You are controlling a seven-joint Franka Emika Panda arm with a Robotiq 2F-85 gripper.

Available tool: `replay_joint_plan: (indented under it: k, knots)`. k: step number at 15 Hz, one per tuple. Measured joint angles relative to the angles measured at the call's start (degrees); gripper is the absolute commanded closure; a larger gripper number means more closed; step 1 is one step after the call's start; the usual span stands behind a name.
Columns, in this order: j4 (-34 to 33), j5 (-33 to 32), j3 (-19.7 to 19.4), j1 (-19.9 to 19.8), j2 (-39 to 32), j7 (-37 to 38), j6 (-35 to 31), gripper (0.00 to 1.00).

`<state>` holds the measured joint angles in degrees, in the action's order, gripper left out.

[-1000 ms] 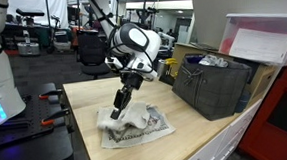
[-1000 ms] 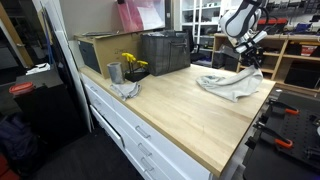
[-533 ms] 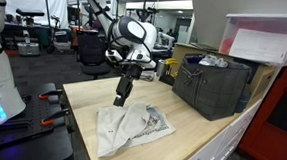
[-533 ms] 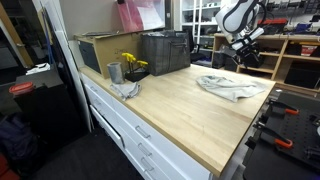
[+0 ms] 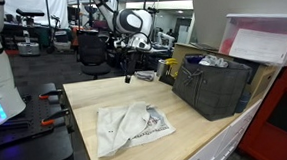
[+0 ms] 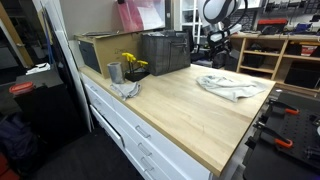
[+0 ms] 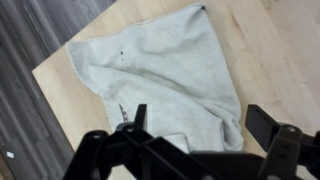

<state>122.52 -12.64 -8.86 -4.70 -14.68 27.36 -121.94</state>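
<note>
A pale grey cloth (image 5: pixel 131 126) with a printed patch lies crumpled and spread on the wooden tabletop (image 5: pixel 202 135); it also shows as the cloth (image 6: pixel 232 86) and the cloth (image 7: pixel 160 75). My gripper (image 5: pixel 129 75) hangs high above the cloth, well clear of it, near the table's far edge; in an exterior view the gripper (image 6: pixel 217 42) is raised behind the table. In the wrist view the gripper (image 7: pixel 200 120) stands open, its two dark fingers (image 7: pixel 268 125) wide apart with nothing between them, and the cloth far below.
A dark mesh bin (image 5: pixel 212 84) with crumpled items stands on the table; it shows as the bin (image 6: pixel 165 52) beside a cardboard box (image 6: pixel 100 52). A metal cup (image 6: pixel 114 72), yellow flowers (image 6: pixel 131 63) and a small grey rag (image 6: pixel 126 89) sit at the other end.
The gripper let go of the cloth, opened wide and rose up and away from it. The cloth dropped and now lies flat on the table.
</note>
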Motion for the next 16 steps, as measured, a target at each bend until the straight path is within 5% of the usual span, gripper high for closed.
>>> replay_joint_plan:
  k: [5,16]
  knots:
    - [-6.42,1.06,1.04,-0.1,-6.45,-10.63,0.97,0.0]
    - [-8.04,1.9,-0.22,-0.78,-9.89,-11.61,0.35,0.0]
